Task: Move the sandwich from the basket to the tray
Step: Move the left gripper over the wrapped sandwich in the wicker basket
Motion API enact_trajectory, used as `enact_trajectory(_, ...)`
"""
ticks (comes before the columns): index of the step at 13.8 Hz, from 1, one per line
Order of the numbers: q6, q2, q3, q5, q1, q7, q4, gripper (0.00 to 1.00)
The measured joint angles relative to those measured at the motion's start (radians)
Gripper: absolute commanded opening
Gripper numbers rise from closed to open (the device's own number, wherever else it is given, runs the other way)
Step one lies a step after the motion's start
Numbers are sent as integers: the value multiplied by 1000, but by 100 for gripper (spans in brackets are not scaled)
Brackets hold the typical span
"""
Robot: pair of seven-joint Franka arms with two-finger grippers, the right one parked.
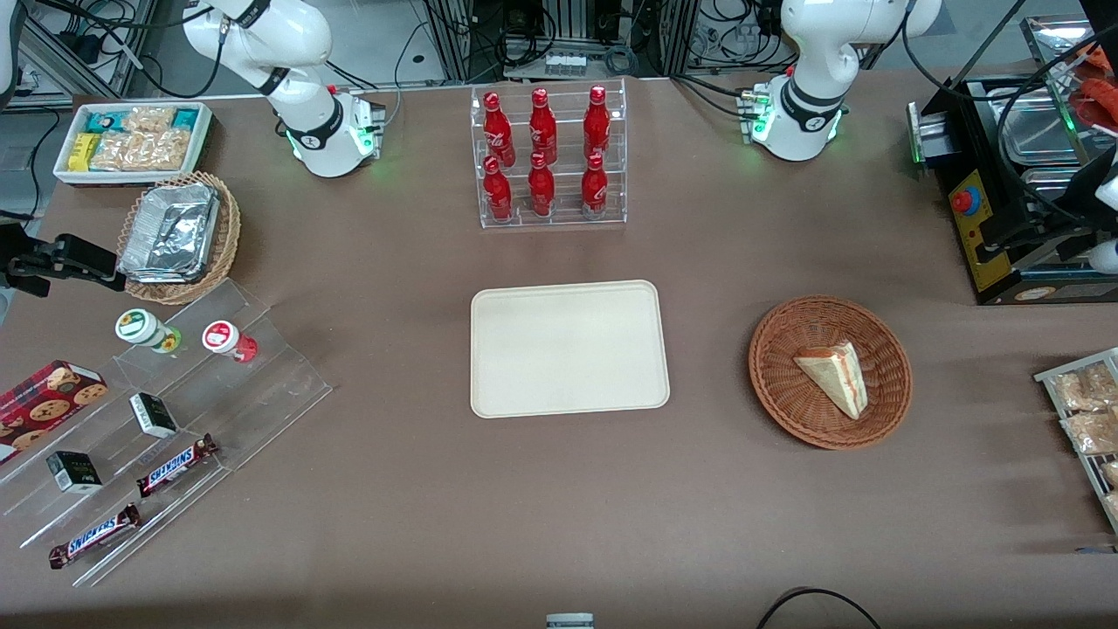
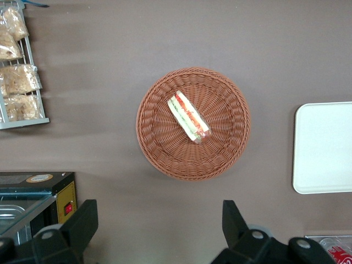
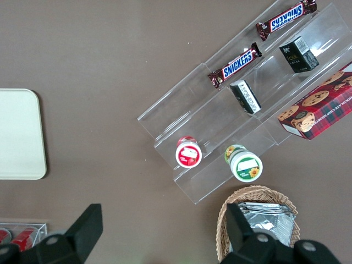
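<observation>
The sandwich (image 1: 834, 376) (image 2: 188, 117), a pale bread wedge with red and green filling, lies in the round reddish-brown wicker basket (image 1: 769, 349) (image 2: 159, 148). Beside the basket, toward the parked arm's end, the cream tray (image 1: 568, 349) (image 2: 324, 148) lies flat with nothing on it. In the left wrist view my gripper (image 2: 159, 214) hangs high above the table, open, with only bare table between its black fingers (image 2: 85, 217). It is off to one side of the basket and not over the sandwich.
A clear rack of red bottles (image 1: 548, 157) stands farther from the front camera than the tray. A black machine (image 1: 1004, 218) (image 2: 33, 192) and a wire rack of snack packets (image 1: 1083, 411) (image 2: 19, 71) flank the basket at the working arm's end.
</observation>
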Motion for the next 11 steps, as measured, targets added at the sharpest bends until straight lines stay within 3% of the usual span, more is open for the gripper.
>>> enact_trajectory(7,2,56,-1,0,-3,-90,6,100)
enact_trajectory(11,120,111,-3,0,-12,-151,-68,100)
